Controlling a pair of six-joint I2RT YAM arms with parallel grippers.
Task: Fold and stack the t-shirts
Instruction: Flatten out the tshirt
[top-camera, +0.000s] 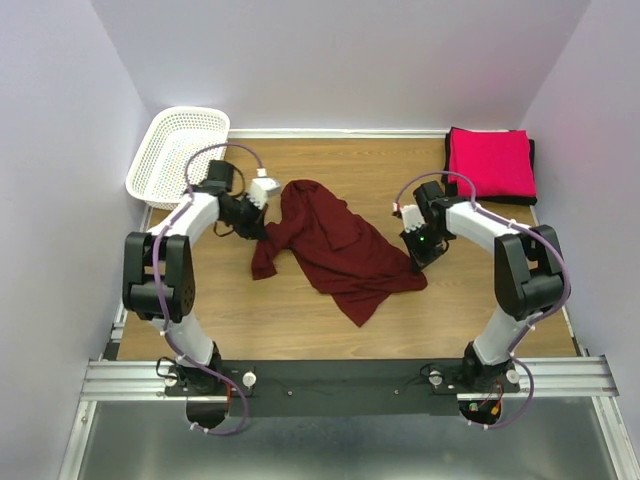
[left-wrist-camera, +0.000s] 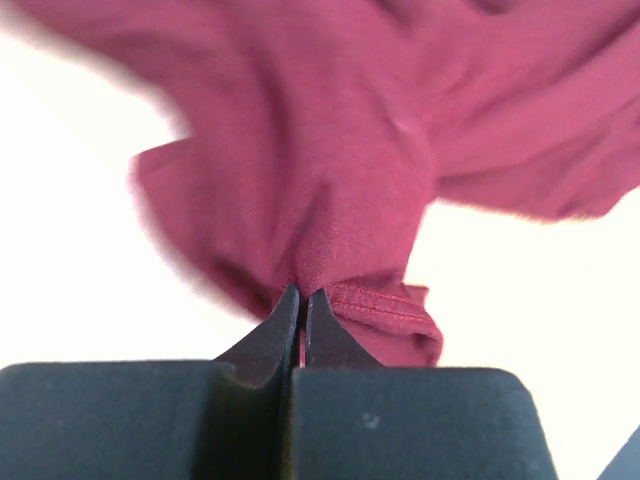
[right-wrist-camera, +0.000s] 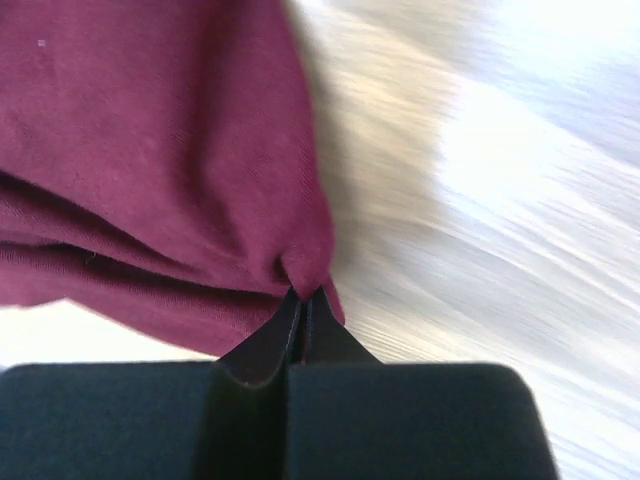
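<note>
Left end effector (left-wrist-camera: 302, 298) on maroon t-shirt (left-wrist-camera: 350, 150)

I'm looking into a robot lab: pale walls (top-camera: 350, 60) are boxing in a wooden table (top-camera: 300, 325), two arms (top-camera: 158, 272) are sitting bolted to a metal rail (top-camera: 125, 377).

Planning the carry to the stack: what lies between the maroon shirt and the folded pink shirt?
Top view: the right gripper, jaws shut on the right edge of the maroon shirt, and its arm; otherwise only wooden table up to the pink shirt.
</note>
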